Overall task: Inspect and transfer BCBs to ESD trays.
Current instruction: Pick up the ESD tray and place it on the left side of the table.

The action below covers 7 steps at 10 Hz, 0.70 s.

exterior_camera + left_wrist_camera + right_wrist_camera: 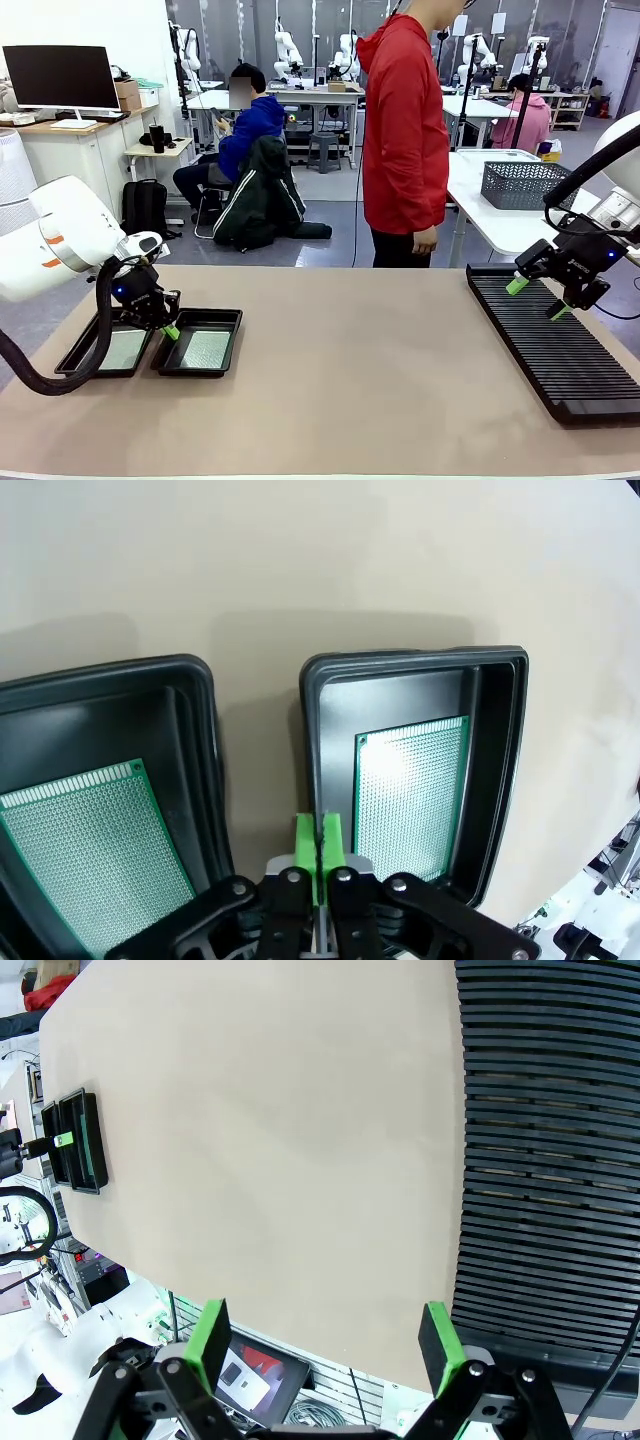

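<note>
Two black ESD trays lie side by side at the table's near left, the left tray point(110, 373) point(120, 670) and the right tray point(233, 325) point(420, 662). A green BCB lies flat in each: one in the left tray point(125, 350) point(90, 850), one in the right point(205, 350) point(410, 800). My left gripper point(168, 330) point(318, 830) is at the left rim of the right tray, shut, green pads closed on the rim. At the right, my right gripper point(535, 297) point(325, 1335) hovers open and empty over the long black rack point(560, 350) point(550, 1160).
A person in a red jacket point(405, 130) stands at the far side, one hand point(425, 240) hanging by the table edge. A grey mesh basket point(525, 185) sits on a white table behind. Bare tan tabletop point(350, 360) lies between trays and rack.
</note>
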Tool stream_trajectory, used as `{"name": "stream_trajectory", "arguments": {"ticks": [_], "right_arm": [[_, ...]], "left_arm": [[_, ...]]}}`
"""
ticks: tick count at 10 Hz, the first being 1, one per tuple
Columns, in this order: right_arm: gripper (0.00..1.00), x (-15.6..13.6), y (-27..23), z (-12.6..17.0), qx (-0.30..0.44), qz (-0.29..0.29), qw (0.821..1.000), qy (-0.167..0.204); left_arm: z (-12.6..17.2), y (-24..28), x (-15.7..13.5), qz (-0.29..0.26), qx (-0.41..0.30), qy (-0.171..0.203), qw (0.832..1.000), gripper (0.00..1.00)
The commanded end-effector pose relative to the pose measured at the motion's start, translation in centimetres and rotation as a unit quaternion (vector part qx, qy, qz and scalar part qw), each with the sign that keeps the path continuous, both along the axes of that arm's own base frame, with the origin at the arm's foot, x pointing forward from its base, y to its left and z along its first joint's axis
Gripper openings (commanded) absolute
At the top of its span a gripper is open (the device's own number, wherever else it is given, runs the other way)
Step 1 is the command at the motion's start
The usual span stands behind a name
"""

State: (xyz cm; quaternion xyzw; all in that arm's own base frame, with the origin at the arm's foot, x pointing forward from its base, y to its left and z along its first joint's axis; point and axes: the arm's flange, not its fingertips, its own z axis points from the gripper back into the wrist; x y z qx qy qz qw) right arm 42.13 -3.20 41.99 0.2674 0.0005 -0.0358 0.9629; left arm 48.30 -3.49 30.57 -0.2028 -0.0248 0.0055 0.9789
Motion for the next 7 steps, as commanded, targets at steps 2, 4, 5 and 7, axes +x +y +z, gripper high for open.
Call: {"name": "stream_trajectory", "arguments": {"ticks": [2,4,5,7], "right_arm": [[1.00,-0.01,0.15,0.08,0.001,-0.014,1.000,0.001],[1.00,-0.01,0.15,0.08,0.001,-0.014,1.000,0.001],[1.00,-0.01,0.15,0.08,0.001,-0.014,1.000,0.001],[1.00,-0.01,0.15,0.08,0.001,-0.014,1.000,0.001]], "left_arm": [[0.15,0.04,0.10,-0.001,-0.002,0.001,1.000,0.03],[0.15,0.04,0.10,-0.001,-0.002,0.001,1.000,0.03],[0.15,0.04,0.10,-0.001,-0.002,0.001,1.000,0.03],[0.00,0.00,0.00,0.000,0.000,0.000,1.000,0.09]]}}
